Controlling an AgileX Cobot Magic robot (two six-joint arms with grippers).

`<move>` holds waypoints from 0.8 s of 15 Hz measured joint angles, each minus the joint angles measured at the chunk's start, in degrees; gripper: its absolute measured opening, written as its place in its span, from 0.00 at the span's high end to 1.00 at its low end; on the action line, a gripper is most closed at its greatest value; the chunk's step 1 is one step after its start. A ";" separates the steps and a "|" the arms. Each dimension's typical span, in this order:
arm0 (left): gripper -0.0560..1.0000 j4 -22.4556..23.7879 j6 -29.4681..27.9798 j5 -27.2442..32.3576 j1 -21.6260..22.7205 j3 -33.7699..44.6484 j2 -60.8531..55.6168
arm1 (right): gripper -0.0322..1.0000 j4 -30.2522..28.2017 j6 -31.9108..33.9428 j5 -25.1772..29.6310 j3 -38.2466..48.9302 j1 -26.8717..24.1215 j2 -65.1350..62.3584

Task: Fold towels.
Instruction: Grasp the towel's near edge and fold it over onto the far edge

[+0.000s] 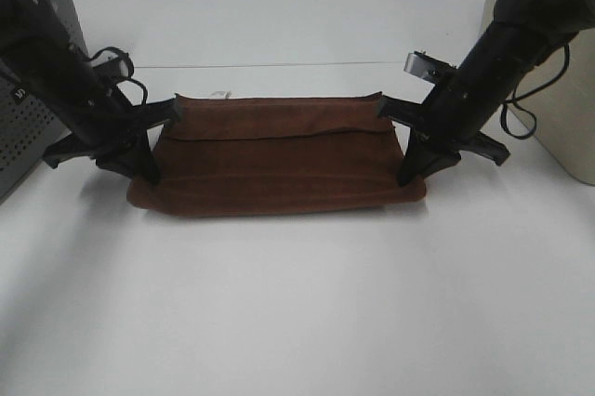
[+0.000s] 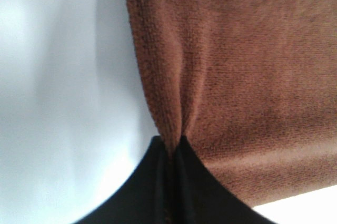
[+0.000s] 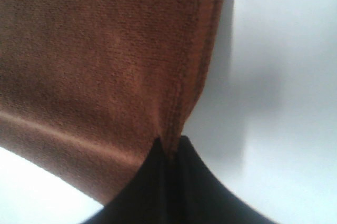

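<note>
The dark reddish-brown towel (image 1: 279,168) lies folded across the middle of the white table, with an upper layer edge running across it and a small white tag (image 1: 220,94) at its far edge. My left gripper (image 1: 149,171) points down at the towel's left end and is shut on its cloth. In the left wrist view the towel (image 2: 237,77) puckers into the closed gripper (image 2: 171,153). My right gripper (image 1: 407,178) points down at the right end, also shut on the cloth. The right wrist view shows the towel's hemmed edge (image 3: 95,66) pinched in the gripper (image 3: 168,150).
A grey perforated box (image 1: 23,136) stands at the left edge behind the left arm. A beige box (image 1: 562,108) stands at the right edge behind the right arm. The white table (image 1: 297,303) stretches in front of the towel.
</note>
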 joint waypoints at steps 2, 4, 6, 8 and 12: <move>0.94 0.00 -0.11 -2.98 -1.20 6.88 -2.81 | 0.97 2.52 -2.35 -3.44 7.73 0.00 -3.78; 0.94 -0.23 -0.63 -3.09 -1.26 7.91 -3.38 | 0.97 3.55 -3.61 -4.41 9.74 0.00 -4.76; 0.94 -0.40 -1.15 -2.12 -1.26 5.90 -3.44 | 0.97 3.55 -4.01 -4.98 9.00 0.00 -4.76; 0.94 -0.40 -3.38 -1.15 -1.20 1.89 -3.44 | 0.97 2.98 -4.07 -4.93 4.98 0.00 -4.76; 0.94 1.66 -8.54 -2.58 -1.15 -5.67 -3.21 | 0.97 -0.46 -2.23 -4.93 -5.21 0.00 -3.15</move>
